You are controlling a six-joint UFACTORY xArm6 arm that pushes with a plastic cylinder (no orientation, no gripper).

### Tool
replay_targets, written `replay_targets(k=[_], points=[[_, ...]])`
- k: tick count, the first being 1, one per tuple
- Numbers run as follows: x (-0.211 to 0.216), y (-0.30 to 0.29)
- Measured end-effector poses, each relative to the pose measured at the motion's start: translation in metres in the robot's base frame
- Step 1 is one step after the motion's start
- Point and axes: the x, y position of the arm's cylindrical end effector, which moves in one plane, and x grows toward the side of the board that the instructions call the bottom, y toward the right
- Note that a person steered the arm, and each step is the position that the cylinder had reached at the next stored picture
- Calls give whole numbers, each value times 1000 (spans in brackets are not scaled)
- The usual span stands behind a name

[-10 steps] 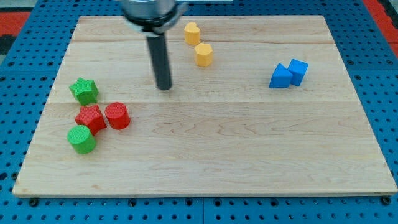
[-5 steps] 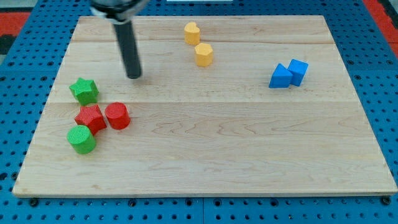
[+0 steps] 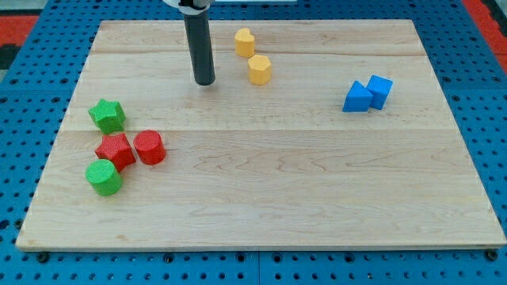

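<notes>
My tip (image 3: 205, 81) rests on the wooden board (image 3: 261, 198) in the upper middle-left, touching no block. Nearest to it is a yellow hexagonal block (image 3: 259, 70), a short way to its right, with a second yellow block (image 3: 245, 42) above that one. Down at the view's left sits a cluster: a green star block (image 3: 107, 115), a red faceted block (image 3: 116, 150), a red cylinder (image 3: 149, 147) and a green cylinder (image 3: 104, 176). The two red blocks touch each other.
Two blue blocks stand together at the view's right: a triangular one (image 3: 358, 96) and a cube (image 3: 379, 90). The board lies on a blue pegboard (image 3: 24, 119) that surrounds it on all sides.
The tip swung from the middle-left up and left, then came back right and slightly up. It now stands closer to the yellow blocks. No block has moved.
</notes>
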Motion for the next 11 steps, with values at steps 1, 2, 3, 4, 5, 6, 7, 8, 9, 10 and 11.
replay_targets(k=[1, 2, 3, 4, 5, 6, 7, 8, 9, 10, 11], points=[[17, 4], [17, 11], [17, 17], [17, 24], [8, 22], [-19, 11], [-28, 18], [-28, 47], [-31, 48], [-37, 28], [-19, -51]])
